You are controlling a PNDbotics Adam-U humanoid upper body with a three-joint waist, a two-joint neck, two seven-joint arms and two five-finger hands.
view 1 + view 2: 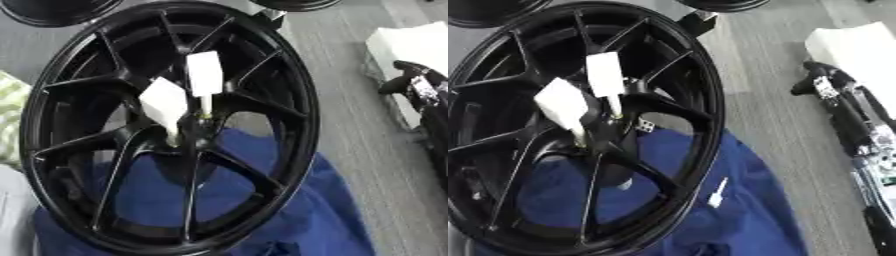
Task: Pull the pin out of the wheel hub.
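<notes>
A black multi-spoke wheel hub lies tilted on a blue cloth. Two white pins stand in its centre, each with a block-shaped white head on a thin stem: one upright, one lower left. A third small white pin lies loose on the cloth beside the rim. My right hand hovers at the right edge, well clear of the hub, its black and silver arm running down to the lower right corner. It holds nothing that I can see. The left hand does not show.
Parts of two more black wheels show along the top edge, one at the left and one at the centre-right. A white box sits at the far right behind my right hand. A green-and-white cloth lies at the left edge. Grey surface separates hub and arm.
</notes>
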